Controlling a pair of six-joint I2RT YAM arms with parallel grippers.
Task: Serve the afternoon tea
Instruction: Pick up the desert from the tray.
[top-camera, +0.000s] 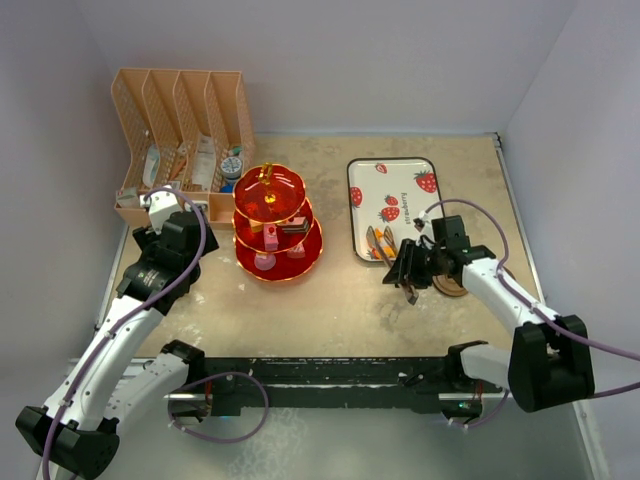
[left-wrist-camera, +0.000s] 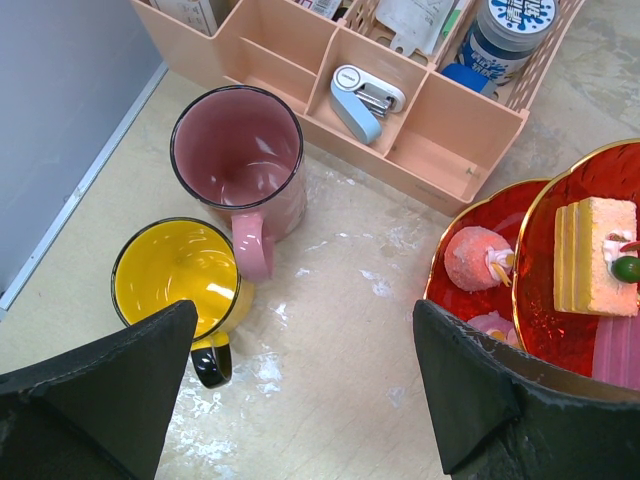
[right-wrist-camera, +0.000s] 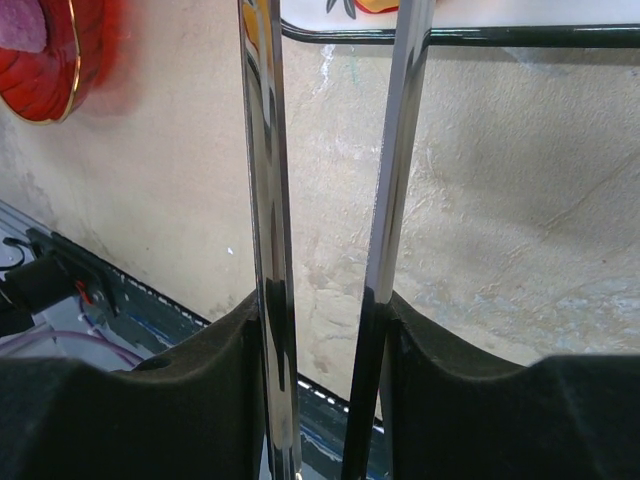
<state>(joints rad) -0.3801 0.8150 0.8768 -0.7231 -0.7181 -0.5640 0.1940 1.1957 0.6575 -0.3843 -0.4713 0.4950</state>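
yellow mug (left-wrist-camera: 170, 275) sits left of, maybe under, the spread left gripper (left-wrist-camera: 305, 315).

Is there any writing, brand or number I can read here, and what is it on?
One word is readable.
On the strawberry tray: one small line of print, reading "strawberry".
On the jar in the peach organizer: blue-and-white lettering, blurred and cut off.

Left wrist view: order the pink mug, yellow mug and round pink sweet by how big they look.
1. pink mug
2. yellow mug, near edge covered, so its margin behind the first is unsure
3. round pink sweet, clearly smallest
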